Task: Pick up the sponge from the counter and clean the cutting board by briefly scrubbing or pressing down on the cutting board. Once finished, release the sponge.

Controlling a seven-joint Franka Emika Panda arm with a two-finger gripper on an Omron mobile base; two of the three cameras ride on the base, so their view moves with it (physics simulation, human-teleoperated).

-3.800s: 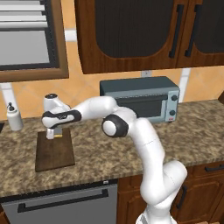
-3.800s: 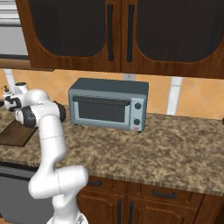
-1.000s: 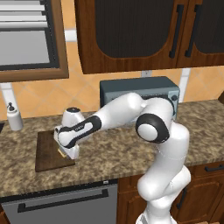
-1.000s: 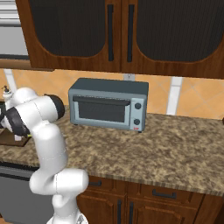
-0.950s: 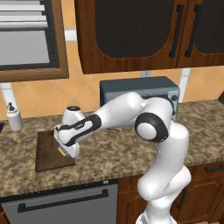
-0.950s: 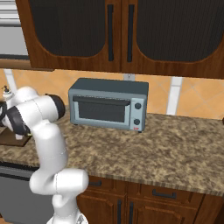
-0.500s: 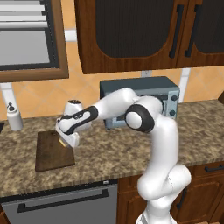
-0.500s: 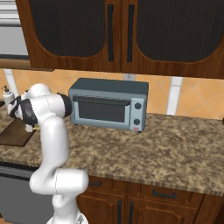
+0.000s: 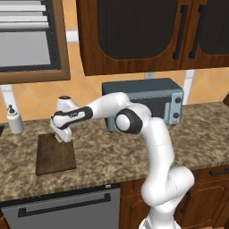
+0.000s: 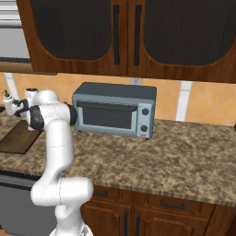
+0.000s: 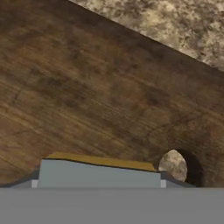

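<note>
The dark brown cutting board (image 9: pixel 54 155) lies on the speckled counter (image 9: pixel 116 152) at the left. My gripper (image 9: pixel 62 138) hangs just over the board's far end, shut on the sponge (image 9: pixel 58 140), of which a tan bit shows under the hand. In the hand view the sponge (image 11: pixel 98 173) sits between the fingers, grey-blue face toward the camera with a yellow edge, close above the cutting board (image 11: pixel 87 96). The board's small hole (image 11: pixel 174 166) is right beside it. In the right base view the cutting board (image 10: pixel 16 138) lies low at the left, below the hand.
A grey toaster oven (image 9: pixel 150 100) stands at the back of the counter, right of the arm. A white soap bottle (image 9: pixel 14 120) stands by the wall left of the board. Dark wall cabinets (image 9: pixel 134 31) hang overhead, and a dishwasher front (image 9: pixel 62 210) sits below the counter edge.
The hand with the sponge has moved from the right side of the cutting board to its far end by the hole.
</note>
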